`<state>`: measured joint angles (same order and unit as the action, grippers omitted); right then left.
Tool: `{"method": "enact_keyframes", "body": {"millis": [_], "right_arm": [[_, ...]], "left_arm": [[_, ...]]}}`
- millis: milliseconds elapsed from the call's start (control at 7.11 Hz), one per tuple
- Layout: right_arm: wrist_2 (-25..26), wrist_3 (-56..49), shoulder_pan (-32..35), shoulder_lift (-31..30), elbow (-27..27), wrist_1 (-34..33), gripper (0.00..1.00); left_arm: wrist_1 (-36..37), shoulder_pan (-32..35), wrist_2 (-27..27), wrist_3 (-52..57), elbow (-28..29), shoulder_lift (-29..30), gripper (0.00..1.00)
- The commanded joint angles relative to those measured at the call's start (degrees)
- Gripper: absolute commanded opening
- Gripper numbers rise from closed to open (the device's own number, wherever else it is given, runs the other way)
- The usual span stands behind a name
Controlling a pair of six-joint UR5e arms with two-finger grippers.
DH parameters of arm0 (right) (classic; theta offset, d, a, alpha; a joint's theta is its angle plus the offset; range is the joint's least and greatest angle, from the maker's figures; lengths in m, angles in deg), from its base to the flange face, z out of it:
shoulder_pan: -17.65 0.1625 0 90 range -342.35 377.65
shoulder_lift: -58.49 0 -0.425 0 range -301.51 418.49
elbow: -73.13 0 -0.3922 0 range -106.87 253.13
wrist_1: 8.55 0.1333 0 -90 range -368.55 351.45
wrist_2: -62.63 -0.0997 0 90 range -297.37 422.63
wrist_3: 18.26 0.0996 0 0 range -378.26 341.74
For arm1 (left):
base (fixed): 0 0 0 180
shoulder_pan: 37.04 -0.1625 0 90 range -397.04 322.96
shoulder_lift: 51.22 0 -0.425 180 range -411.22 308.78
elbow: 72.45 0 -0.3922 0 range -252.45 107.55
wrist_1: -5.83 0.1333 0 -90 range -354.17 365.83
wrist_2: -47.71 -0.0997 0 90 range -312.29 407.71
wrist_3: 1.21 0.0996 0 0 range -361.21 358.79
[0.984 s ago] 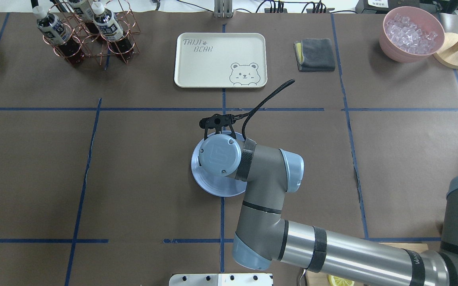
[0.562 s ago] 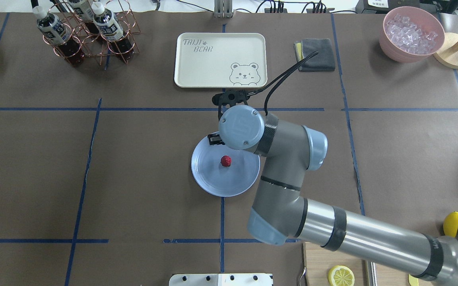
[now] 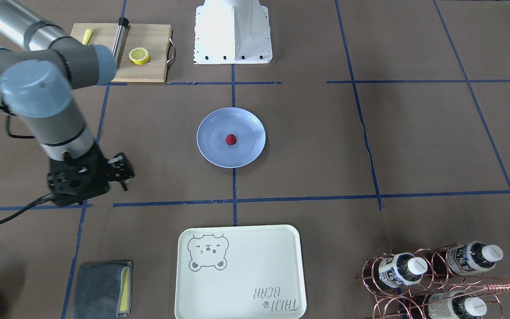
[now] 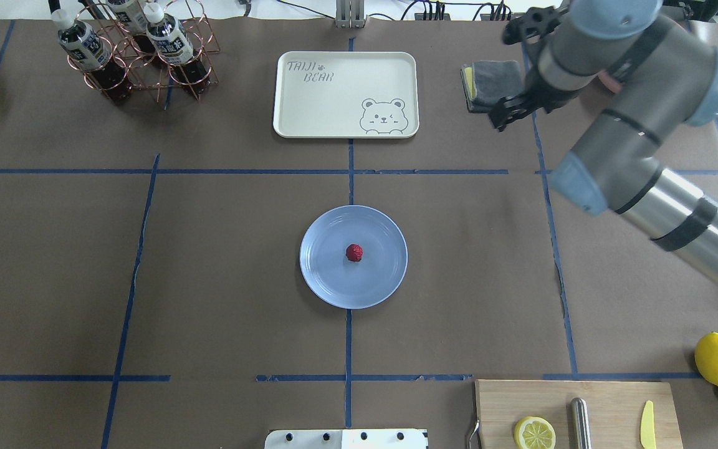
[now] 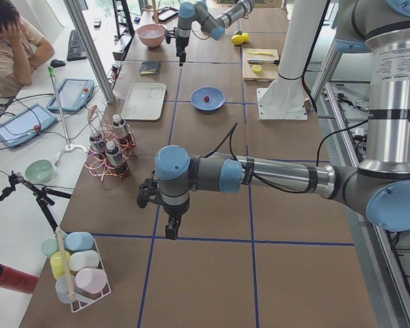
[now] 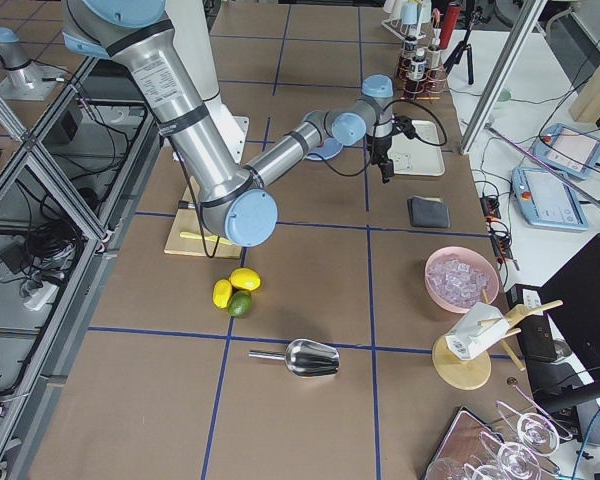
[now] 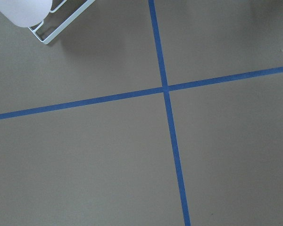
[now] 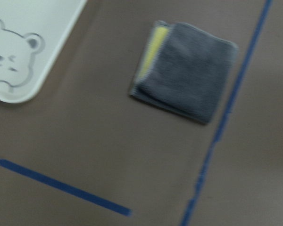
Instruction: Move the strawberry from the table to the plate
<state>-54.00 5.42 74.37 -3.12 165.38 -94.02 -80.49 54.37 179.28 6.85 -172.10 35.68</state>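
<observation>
Brown-papered table, blue tape grid

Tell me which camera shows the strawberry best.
Overhead exterior: the strawberry sits unobstructed, centred on the plate. Front-facing shows it slightly smaller; exterior left, a speck; exterior right and both wrist cameras don't show it.

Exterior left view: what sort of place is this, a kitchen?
Most likely a robotics lab, not a kitchen: two robot arms work at a table papered brown and gridded with blue tape, and a person sits at a side desk with tablets.
</observation>
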Motion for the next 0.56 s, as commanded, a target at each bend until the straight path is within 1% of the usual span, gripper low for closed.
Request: {"method": "enact_keyframes", "body": {"millis": [0, 141, 281, 422], "right_arm": [[-3.78, -22.01, 12.85, -11.98, -0.23, 0.3, 1.0], [-4.56, -26.79, 17.86, -16.39, 0.21, 0.56, 1.0], [-5.88, -31.71, 20.08, -23.39, 1.43, 1.7, 1.0], [-5.63, -35.94, 23.15, -28.94, 1.18, 6.15, 1.0]], "left_arm": [[-0.16, 0.0, 0.35, 0.03, -0.02, -0.15, 1.0], [-0.24, 0.0, 2.62, 0.03, -0.02, -0.32, 1.0], [-0.24, 0.0, 3.16, 0.03, -0.02, -0.32, 1.0], [-0.42, 0.0, 3.34, 0.03, -0.11, -0.32, 1.0]]}}
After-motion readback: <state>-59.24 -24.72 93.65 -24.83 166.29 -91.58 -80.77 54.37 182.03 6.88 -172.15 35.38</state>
